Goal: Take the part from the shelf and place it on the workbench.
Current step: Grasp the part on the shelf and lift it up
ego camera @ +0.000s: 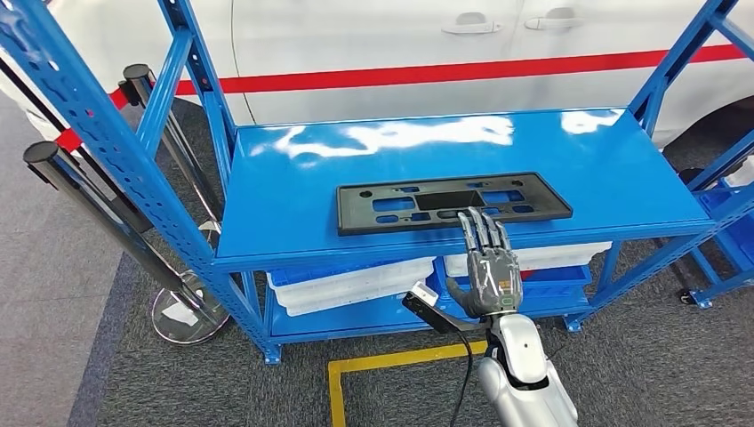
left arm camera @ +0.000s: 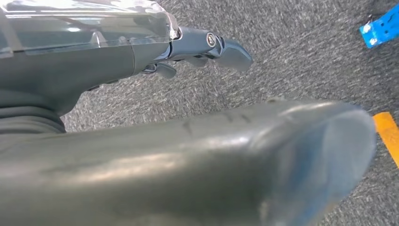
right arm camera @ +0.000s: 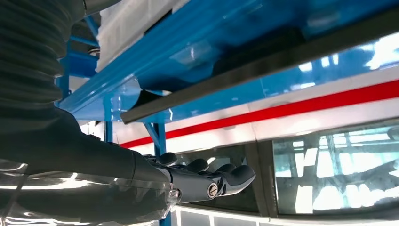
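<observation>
The part (ego camera: pixel 449 203) is a flat black rectangular frame with cut-outs, lying near the front edge of the blue shelf top (ego camera: pixel 293 191). My right hand (ego camera: pixel 487 262) reaches up in front of the shelf, fingers straight and apart, fingertips over the part's front edge and holding nothing. In the right wrist view the part's edge (right arm camera: pixel 263 70) shows as a dark bar on the blue shelf, with a gap between it and the right hand (right arm camera: pixel 202 176). My left hand (left arm camera: pixel 188 160) hangs over the grey carpet, holding nothing.
White and blue bins (ego camera: pixel 351 285) sit on the lower shelf. Stanchion posts with a round base (ego camera: pixel 187 311) stand at the left. Yellow floor tape (ego camera: pixel 391 360) runs in front of the shelf. A white car with a red stripe (ego camera: pixel 445 53) stands behind.
</observation>
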`<move>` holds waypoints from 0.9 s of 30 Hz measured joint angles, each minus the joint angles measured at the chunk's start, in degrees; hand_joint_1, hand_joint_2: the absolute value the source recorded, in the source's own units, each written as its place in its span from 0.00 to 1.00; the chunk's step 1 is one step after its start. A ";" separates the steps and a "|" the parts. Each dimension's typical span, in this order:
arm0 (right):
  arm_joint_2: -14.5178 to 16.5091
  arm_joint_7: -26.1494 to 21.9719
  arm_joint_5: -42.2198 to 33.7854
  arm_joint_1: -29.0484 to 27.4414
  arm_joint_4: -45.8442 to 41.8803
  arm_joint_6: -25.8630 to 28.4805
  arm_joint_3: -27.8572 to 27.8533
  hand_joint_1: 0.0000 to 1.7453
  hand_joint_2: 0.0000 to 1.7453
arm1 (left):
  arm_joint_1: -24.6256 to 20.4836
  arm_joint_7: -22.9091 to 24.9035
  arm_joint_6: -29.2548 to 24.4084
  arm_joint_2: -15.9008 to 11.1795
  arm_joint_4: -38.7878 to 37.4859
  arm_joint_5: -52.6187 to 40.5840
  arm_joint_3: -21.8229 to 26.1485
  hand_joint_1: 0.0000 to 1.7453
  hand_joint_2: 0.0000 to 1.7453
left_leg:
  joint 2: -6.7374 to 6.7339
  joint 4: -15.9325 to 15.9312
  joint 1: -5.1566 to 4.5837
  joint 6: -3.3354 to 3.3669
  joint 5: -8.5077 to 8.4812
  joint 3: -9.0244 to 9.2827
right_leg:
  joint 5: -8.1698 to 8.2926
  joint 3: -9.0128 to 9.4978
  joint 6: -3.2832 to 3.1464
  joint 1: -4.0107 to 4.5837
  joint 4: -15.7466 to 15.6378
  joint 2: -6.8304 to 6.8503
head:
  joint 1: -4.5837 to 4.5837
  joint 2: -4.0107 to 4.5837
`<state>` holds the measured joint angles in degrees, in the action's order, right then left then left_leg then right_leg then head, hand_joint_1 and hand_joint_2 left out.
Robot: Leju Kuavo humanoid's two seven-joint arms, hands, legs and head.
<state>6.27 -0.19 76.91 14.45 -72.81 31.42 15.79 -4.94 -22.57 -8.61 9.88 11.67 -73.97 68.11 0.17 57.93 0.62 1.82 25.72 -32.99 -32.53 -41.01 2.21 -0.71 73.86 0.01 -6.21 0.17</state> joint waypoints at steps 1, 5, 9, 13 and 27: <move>-0.01 0.07 0.28 -0.22 -0.15 -0.10 -0.01 0.00 1.00 | 0.00 0.12 0.04 0.03 0.00 -0.04 -0.08 0.00 0.00 | 0.05 0.03 0.00 -0.09 0.09 0.13 | 1.91 1.08 -0.11 -0.04 -2.59 0.00 | 0.00 0.00; 0.03 0.55 1.47 -0.32 -0.78 -0.68 0.01 0.00 1.00 | -0.13 0.36 0.25 0.18 0.00 -0.35 -0.53 0.00 0.00 | 0.20 0.11 -0.21 -0.89 0.53 0.43 | 7.23 7.08 -1.23 0.45 -15.61 -0.06 | -0.01 0.00; 0.21 0.76 2.11 -0.44 -1.01 -0.93 0.01 0.00 1.00 | -0.13 0.62 0.35 0.20 0.00 -0.55 -1.01 0.00 0.00 | 0.18 0.78 -0.19 -2.07 1.39 0.36 | 7.20 7.66 -2.48 0.34 -16.63 -0.01 | -0.02 0.00; 0.71 0.77 2.30 -0.28 -0.93 -1.59 0.02 0.00 1.00 | -0.07 0.80 0.34 0.19 0.00 -0.58 -1.17 0.00 0.00 | 0.13 13.40 0.01 -2.70 7.32 -5.71 | 6.97 8.47 -3.57 0.22 -17.18 0.21 | -0.02 0.00; 2.21 0.57 2.58 1.83 0.65 -2.72 0.80 0.00 1.00 | -0.10 1.16 0.14 0.31 0.00 -0.15 -1.17 0.00 0.00 | 0.07 0.26 0.15 -0.17 0.16 -0.13 | 0.57 5.38 -0.38 0.22 -7.39 0.02 | -0.01 0.00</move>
<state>8.48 0.38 79.49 16.28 -72.17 28.70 16.58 -5.04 -21.41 -8.47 10.20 11.67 -74.12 66.94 0.25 58.19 0.77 1.66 25.89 -33.11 -31.96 -35.64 1.82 -0.49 66.47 0.03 -6.21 0.17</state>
